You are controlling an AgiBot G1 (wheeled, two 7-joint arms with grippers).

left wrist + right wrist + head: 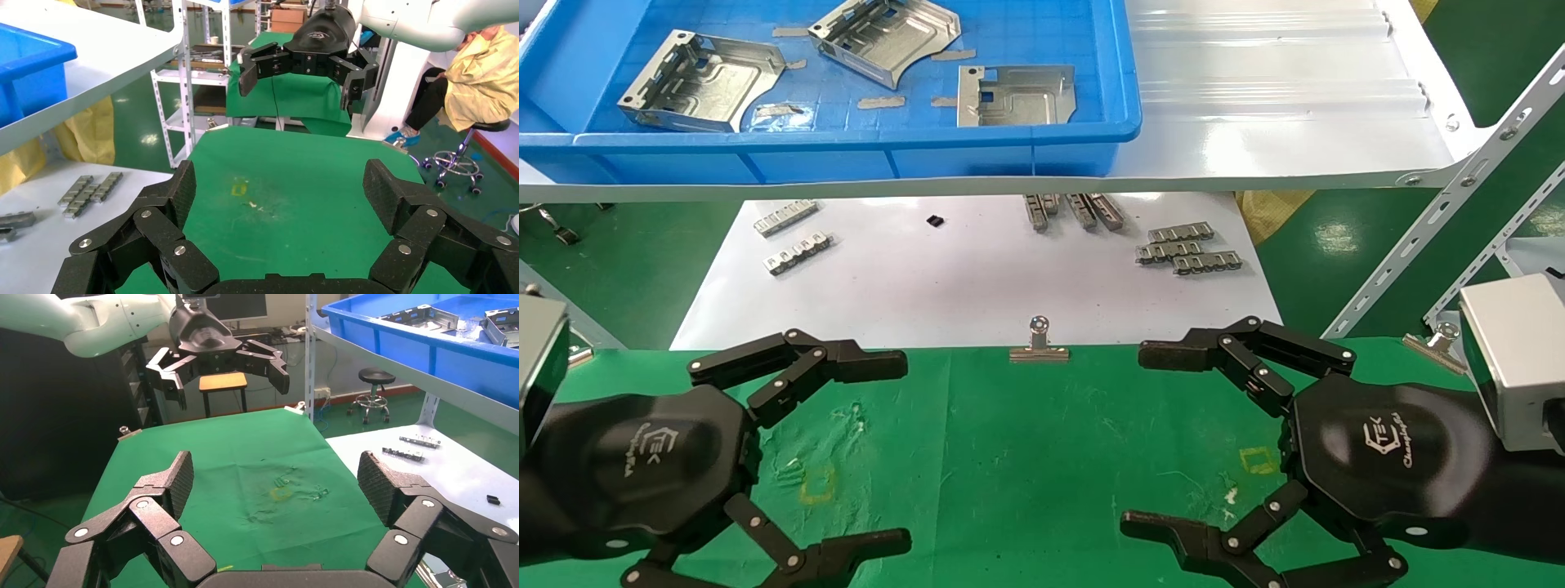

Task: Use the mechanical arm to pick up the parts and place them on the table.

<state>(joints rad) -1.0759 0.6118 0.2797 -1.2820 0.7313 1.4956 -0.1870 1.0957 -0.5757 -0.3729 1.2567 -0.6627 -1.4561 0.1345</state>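
Three silvery stamped parts lie in the blue crate [846, 151] on the upper shelf: one at the left [700, 82], one in the middle [887, 37], one at the right [1015, 95]. My left gripper [899, 449] is open and empty over the green table [1026, 457], at its left. My right gripper [1136, 437] is open and empty over the table's right side. The two face each other. In the left wrist view my gripper [278, 196] frames bare green cloth; the right wrist view shows the same under my right gripper [275, 484].
A glossy white board [977, 278] beyond the table holds several small slotted strips [1189, 249] and a small black piece [935, 220]. Binder clips [1039, 347] grip the cloth's far edge. A white slotted shelf frame [1442, 212] slants at the right. Yellow squares [1258, 460] mark the cloth.
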